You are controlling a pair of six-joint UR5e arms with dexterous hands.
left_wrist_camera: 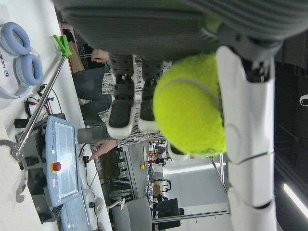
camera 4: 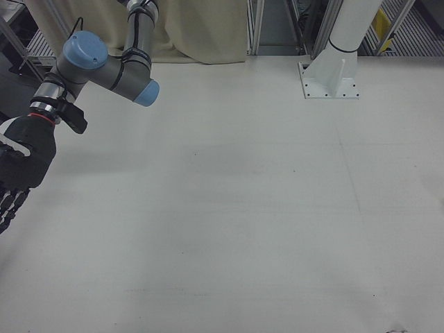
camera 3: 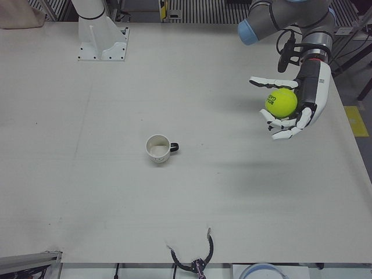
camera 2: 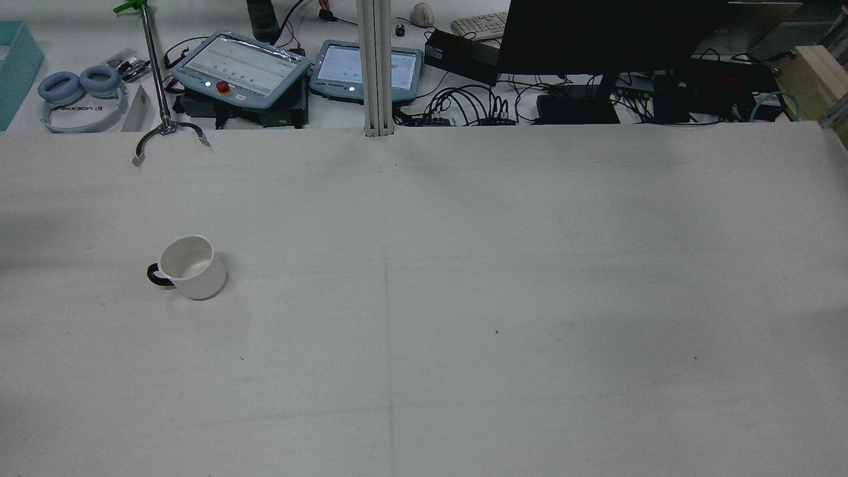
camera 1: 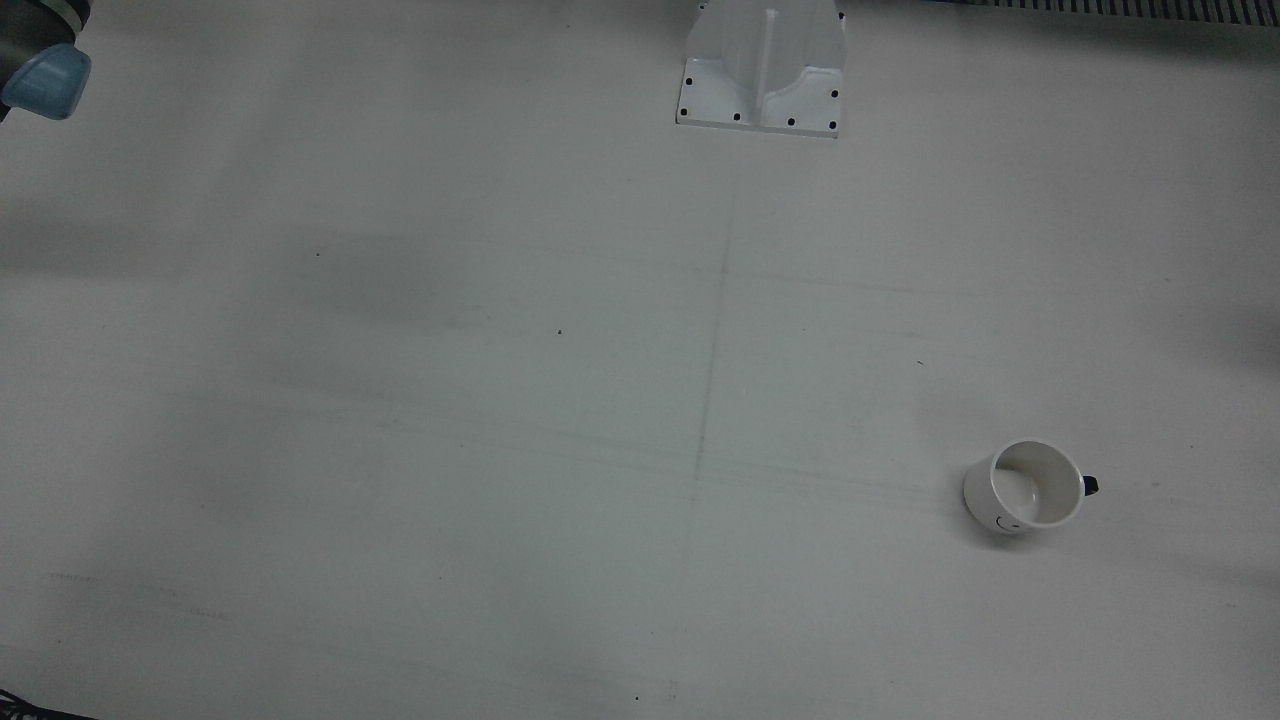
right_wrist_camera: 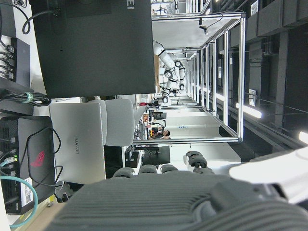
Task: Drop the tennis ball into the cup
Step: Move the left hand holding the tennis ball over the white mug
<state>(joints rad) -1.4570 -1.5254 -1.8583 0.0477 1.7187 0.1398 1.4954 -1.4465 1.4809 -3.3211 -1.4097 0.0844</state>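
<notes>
Gripping tennis ball (camera 3: 282, 102), left hand (camera 3: 293, 107) well apart from cup (camera 3: 158, 149); right hand (camera 4: 17, 170) open.

- A grey laptop (right_wrist_camera: 77, 142) in the right hand view is showing the brand name "HUAWEI" on its closed lid, printed sideways in that picture.
- The blue headphones (camera 2: 79, 99) at the far left of the rear view are lying on a white box with dark lettering; it is reading roughly as "UGEXRO", upside down and too small to be sure of.
- The tennis ball (camera 3: 282, 102) held in the left hand (camera 3: 293, 107) is bearing dark printed lettering in the left-front view, too small to read.
- The white cup (camera 1: 1025, 488) is wearing a small dark curved mark on its side, not readable as text.
</notes>
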